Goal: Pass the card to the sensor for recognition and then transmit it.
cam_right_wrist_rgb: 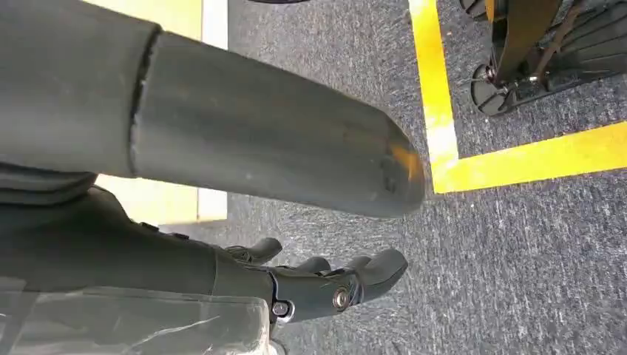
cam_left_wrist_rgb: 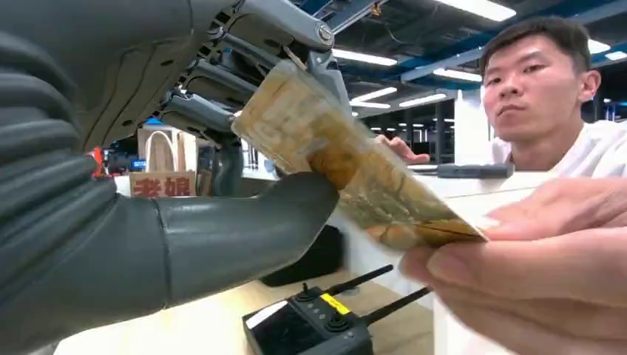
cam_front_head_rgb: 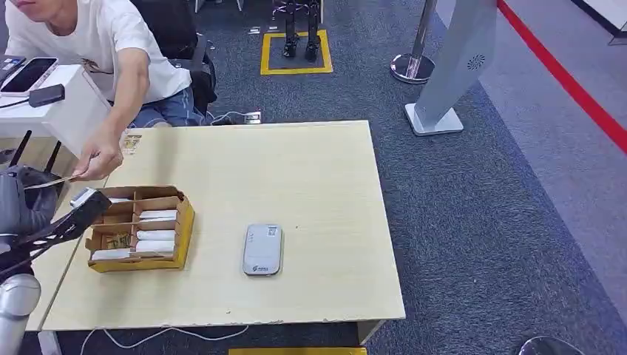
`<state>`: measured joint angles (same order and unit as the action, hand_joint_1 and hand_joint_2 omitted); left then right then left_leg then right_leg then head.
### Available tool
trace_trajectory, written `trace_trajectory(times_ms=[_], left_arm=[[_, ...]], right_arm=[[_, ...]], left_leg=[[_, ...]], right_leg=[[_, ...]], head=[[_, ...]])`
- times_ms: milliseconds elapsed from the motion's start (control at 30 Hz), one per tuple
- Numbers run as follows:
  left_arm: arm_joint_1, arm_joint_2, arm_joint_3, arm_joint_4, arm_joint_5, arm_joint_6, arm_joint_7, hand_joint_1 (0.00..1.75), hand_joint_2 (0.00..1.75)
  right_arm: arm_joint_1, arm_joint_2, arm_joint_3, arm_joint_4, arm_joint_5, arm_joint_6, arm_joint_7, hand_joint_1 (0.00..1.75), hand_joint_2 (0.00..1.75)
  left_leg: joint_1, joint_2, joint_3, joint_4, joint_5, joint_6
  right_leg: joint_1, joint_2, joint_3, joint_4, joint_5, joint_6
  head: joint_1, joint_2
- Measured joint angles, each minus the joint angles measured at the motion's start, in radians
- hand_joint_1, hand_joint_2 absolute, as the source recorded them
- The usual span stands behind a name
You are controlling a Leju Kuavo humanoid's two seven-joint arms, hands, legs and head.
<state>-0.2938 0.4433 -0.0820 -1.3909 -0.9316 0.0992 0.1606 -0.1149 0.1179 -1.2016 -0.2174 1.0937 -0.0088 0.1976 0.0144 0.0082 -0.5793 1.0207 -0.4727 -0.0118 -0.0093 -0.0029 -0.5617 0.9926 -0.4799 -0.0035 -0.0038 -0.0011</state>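
- The left hand (cam_left_wrist_rgb: 244,148) grasps a card (cam_left_wrist_rgb: 347,166) between its thick grey thumb and dark fingers, up off the left edge of the tabletop (cam_front_head_rgb: 310,192).
- A person's hand (cam_left_wrist_rgb: 540,274) pinches the far end of the same card, so both hold it at once.
- From the head view, the person (cam_front_head_rgb: 89,44) in a white shirt sits behind the tabletop's left corner, arm reaching towards the left hand (cam_front_head_rgb: 33,211).
- A cardboard box (cam_front_head_rgb: 140,228) with compartments sits on the tabletop's left side; white cards lie in several of them.
- A grey sensor (cam_front_head_rgb: 262,249) lies flat just right of the box, apart from it.
- The right hand (cam_right_wrist_rgb: 318,285) hangs over grey carpet, holding nothing, fingers loosely extended and parted.
- A black remote (cam_left_wrist_rgb: 310,329) with antennas lies below the card.
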Motion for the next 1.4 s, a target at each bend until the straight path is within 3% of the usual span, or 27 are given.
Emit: trace_trajectory(times_ms=[700,1000,1267,1400], left_arm=[[-0.022,-0.038,-0.053,0.016,0.002,0.023,-0.048,1.75,1.75],[0.0,-0.115,-0.155,0.016,-0.05,0.074,-0.068,1.75,1.75],[0.051,-0.223,-0.28,0.019,-0.114,0.167,-0.065,1.75,1.75],[0.068,-0.259,-0.315,0.025,-0.119,0.179,-0.059,1.75,1.75]], right_arm=[[0.0,0.002,0.023,0.0,0.013,-0.002,0.005,0.0,0.0],[0.001,0.006,0.028,0.001,0.018,-0.002,0.005,0.0,0.0],[0.001,0.011,0.04,0.002,0.03,-0.003,0.005,0.0,0.0],[0.001,0.011,0.045,0.002,0.03,-0.004,0.005,0.0,0.0]], left_leg=[[0.0,0.0,0.0,0.0,0.0,0.0],[-0.001,-0.001,0.0,0.0,0.0,0.0],[-0.001,-0.001,0.0,0.0,0.0,0.0],[-0.001,-0.001,0.0,0.0,0.0,0.001]], right_leg=[[0.0,0.0,0.0,0.0,0.0,0.0],[0.0,-0.001,0.0,0.0,0.0,0.0],[-0.001,-0.001,0.0,0.0,0.0,0.0],[-0.001,-0.001,0.0,0.0,0.0,0.0]], head=[[0.0,0.0],[0.0,0.0],[0.0,0.0],[0.0,0.0]])
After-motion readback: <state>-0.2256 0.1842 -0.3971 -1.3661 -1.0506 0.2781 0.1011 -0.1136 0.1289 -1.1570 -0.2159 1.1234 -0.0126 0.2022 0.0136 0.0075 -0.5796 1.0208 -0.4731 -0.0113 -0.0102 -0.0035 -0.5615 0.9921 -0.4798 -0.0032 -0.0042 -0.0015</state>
